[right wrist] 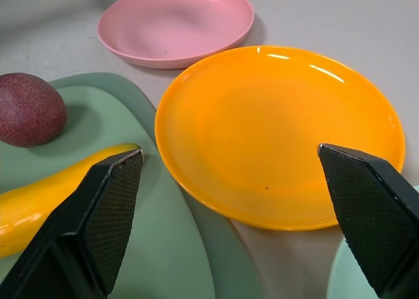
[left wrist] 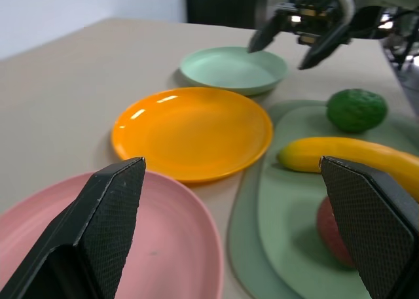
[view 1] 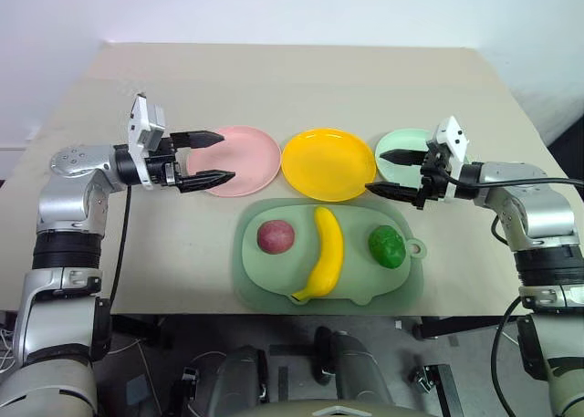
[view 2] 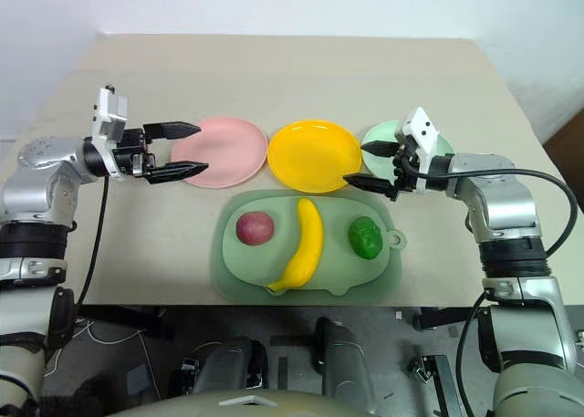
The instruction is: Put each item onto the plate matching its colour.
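On the pig-shaped tray (view 1: pixel 365 278) lie a dark-red fruit (view 1: pixel 276 236) at the left, a yellow banana (view 1: pixel 325 253) in the middle and a dark-green fruit (view 1: pixel 387 246) at the right. Behind the tray stand three plates in a row: pink (view 1: pixel 246 157), yellow (view 1: pixel 328 164) and mint green (view 1: pixel 401 141). All three plates hold nothing. My left gripper (view 1: pixel 226 156) hovers open over the pink plate's left edge, pointing right. Open too, my right gripper (view 1: pixel 374 172) hangs over the mint plate's front edge, pointing left toward the yellow plate.
The tan tabletop (view 1: pixel 274 79) stretches bare behind the plates. The tray sits close to the table's front edge (view 1: pixel 182 309). A cable (view 1: pixel 123 244) hangs from my left arm over the left part of the table.
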Robot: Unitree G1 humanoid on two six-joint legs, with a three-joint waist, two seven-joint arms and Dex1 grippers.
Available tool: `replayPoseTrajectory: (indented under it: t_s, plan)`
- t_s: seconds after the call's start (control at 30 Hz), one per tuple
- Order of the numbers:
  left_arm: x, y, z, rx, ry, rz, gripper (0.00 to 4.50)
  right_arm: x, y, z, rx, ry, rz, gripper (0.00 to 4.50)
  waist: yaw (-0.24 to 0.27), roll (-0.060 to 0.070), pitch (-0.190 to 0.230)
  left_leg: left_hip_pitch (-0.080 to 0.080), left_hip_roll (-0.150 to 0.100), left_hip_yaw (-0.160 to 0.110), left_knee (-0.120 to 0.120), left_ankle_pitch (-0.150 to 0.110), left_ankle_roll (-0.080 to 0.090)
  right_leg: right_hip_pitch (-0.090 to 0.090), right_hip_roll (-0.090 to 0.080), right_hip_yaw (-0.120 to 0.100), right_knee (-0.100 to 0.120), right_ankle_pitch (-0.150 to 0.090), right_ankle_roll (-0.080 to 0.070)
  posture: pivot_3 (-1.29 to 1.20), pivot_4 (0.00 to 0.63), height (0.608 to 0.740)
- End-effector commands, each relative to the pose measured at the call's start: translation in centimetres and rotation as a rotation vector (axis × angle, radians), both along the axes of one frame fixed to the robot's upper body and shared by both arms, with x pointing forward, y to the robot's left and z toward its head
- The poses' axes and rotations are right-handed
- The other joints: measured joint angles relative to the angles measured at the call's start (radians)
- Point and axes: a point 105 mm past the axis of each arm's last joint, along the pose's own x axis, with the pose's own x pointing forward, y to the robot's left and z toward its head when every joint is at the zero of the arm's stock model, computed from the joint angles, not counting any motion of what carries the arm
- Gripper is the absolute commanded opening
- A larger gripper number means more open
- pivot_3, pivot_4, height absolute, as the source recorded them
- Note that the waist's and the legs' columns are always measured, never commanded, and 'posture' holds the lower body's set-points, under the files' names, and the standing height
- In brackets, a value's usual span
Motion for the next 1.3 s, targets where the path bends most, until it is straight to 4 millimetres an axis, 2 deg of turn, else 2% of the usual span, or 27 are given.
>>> replayPoseTrajectory:
  t_s: [0.03, 0.33, 0.6, 0.73, 0.83, 1.07, 1.3]
  plan:
    - [-0.7, -0.2, 0.7, 0.009, -0.018, -0.057, 4.46, 0.1, -0.7, 1.4, -0.003, -0.07, -0.018, 4.5, 0.0, 0.0, 0.0, 0.0, 0.0, 0.0, 0.0, 0.0, 0.0, 0.0, 0.0, 0.0, 0.0, 0.0, 0.0, 0.0, 0.15, 0.704]
    - [-1.5, 0.0, 1.3, 0.014, -0.016, -0.111, 4.46, -0.1, -1.2, 1.4, -0.012, -0.063, -0.02, 4.5, 0.0, 0.0, 0.0, 0.0, 0.0, 0.0, 0.0, 0.0, 0.0, 0.0, 0.0, 0.0, 0.0, 0.0, 0.0, 0.0, 0.15, 0.704]
    - [-2.1, 0.1, 2.0, 0.023, -0.044, -0.134, 4.46, 0.5, -1.8, 2.4, 0.022, -0.082, -0.05, 4.5, 0.001, 0.0, 0.0, 0.0, 0.0, 0.0, 0.0, 0.0, 0.0, 0.0, 0.0, 0.0, 0.0, 0.0, 0.0, 0.0, 0.15, 0.704]
    - [-2.1, -0.1, 1.8, 0.017, -0.038, -0.137, 4.46, -0.4, -1.5, 2.2, 0.009, -0.069, -0.015, 4.5, 0.001, 0.0, 0.0, 0.0, 0.0, 0.0, 0.0, 0.0, 0.0, 0.0, 0.0, 0.0, 0.0, 0.0, 0.0, 0.0, 0.15, 0.704]
    - [-2.3, -0.2, 1.6, 0.009, -0.028, -0.155, 4.46, -1.8, -1.3, 2.5, 0.059, -0.003, 0.042, 4.5, 0.002, 0.0, 0.0, 0.0, 0.0, 0.0, 0.0, 0.0, 0.0, 0.0, 0.0, 0.0, 0.0, 0.0, 0.0, 0.0, 0.15, 0.704]
    - [-2.7, 0.0, 1.4, 0.024, -0.011, -0.171, 4.46, -4.5, -0.9, 2.1, 0.059, 0.086, 0.163, 4.5, 0.003, 0.0, 0.0, 0.0, 0.0, -0.001, 0.0, 0.0, 0.0, 0.0, 0.0, 0.0, 0.0, 0.0, 0.0, 0.0, 0.15, 0.704]
    - [-2.9, 0.1, 1.1, 0.031, -0.004, -0.166, 4.46, -6.8, -0.5, -0.6, -0.086, 0.168, 0.266, 4.5, 0.002, 0.0, 0.0, 0.0, 0.0, -0.001, 0.0, 0.0, 0.0, 0.0, 0.0, 0.0, 0.0, 0.0, 0.0, 0.0, 0.15, 0.704]
